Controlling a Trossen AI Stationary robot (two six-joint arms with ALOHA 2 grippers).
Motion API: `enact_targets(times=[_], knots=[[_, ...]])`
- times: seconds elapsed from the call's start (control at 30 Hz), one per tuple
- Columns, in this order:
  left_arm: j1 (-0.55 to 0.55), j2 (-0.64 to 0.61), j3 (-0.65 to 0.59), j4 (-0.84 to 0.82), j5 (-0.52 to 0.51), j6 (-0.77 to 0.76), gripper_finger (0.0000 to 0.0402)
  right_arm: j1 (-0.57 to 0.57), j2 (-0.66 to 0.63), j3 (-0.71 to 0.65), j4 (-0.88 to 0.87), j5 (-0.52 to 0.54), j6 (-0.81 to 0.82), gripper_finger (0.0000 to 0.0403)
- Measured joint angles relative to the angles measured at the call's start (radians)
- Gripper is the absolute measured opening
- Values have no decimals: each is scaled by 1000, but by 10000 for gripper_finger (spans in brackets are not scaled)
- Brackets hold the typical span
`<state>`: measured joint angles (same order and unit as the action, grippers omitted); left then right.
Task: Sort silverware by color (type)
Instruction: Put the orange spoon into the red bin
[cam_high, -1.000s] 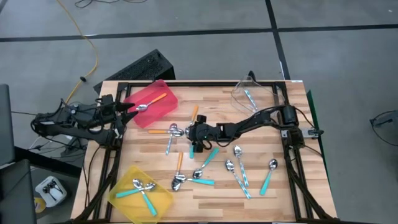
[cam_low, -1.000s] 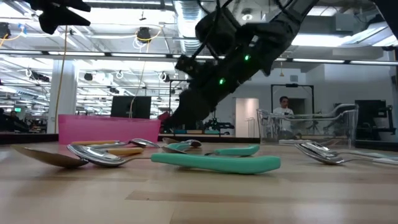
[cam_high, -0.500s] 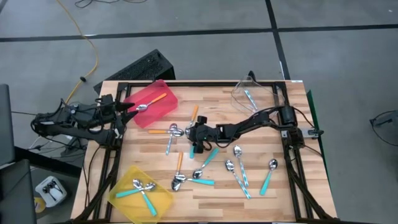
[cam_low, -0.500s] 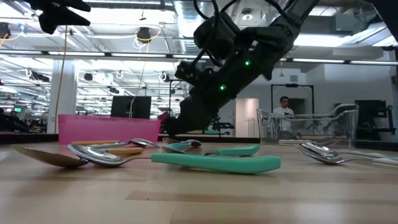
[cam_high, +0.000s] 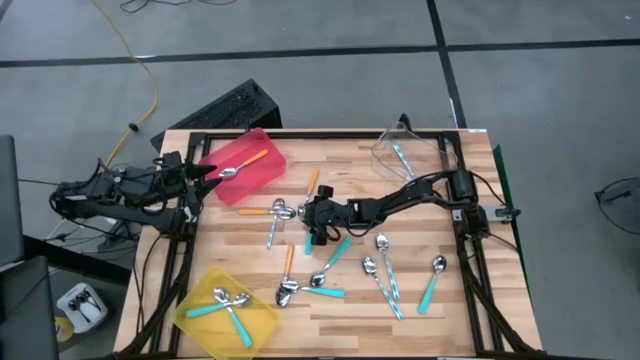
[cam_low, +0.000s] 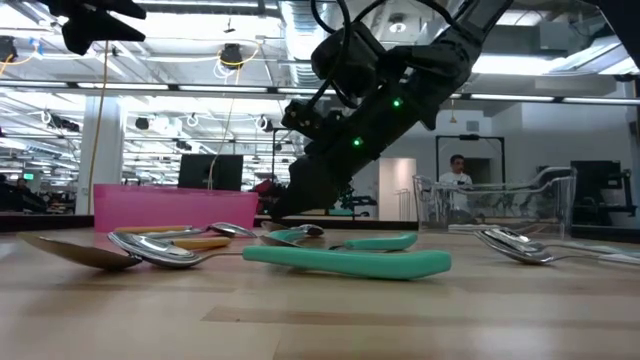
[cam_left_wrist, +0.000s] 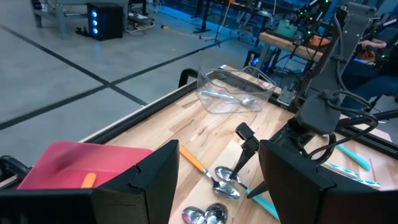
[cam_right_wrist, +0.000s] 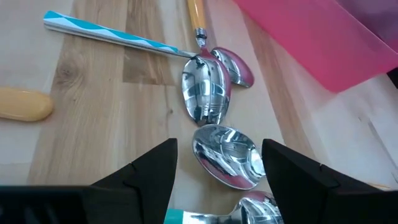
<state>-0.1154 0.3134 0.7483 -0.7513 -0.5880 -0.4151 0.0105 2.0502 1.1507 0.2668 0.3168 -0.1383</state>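
Small spoons with teal, orange or light blue handles lie loose on the wooden table (cam_high: 240, 255). My right gripper (cam_high: 304, 213) is open just above the table's middle. Ahead of it lie the bowls of a light blue striped spoon (cam_right_wrist: 205, 93) and an orange-handled spoon (cam_right_wrist: 234, 66). A third shiny bowl (cam_right_wrist: 227, 155) lies between its fingers, and I cannot tell whether they touch it. A teal handle (cam_right_wrist: 175, 218) shows below. My left gripper (cam_high: 205, 175) is open and empty at the table's left edge, beside the red bin (cam_high: 245, 165).
The red bin holds an orange spoon (cam_high: 248, 160). The yellow bin (cam_high: 225, 308) at the near left holds teal spoons. The clear bin (cam_high: 400, 150) at the far right holds a light blue spoon. More spoons (cam_high: 385, 275) lie near right. A person (cam_low: 458, 175) stands far behind.
My right gripper has come down a little toward the spoon bowls at the table's middle, then stayed still. The spoons have not moved.
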Motion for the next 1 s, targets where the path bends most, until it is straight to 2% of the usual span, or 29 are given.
enact_targets(times=[1.0], knots=[[0, 0, 0, 0, -8, 2, 205, -18, 0, 0, 18, -27, 28, 260]])
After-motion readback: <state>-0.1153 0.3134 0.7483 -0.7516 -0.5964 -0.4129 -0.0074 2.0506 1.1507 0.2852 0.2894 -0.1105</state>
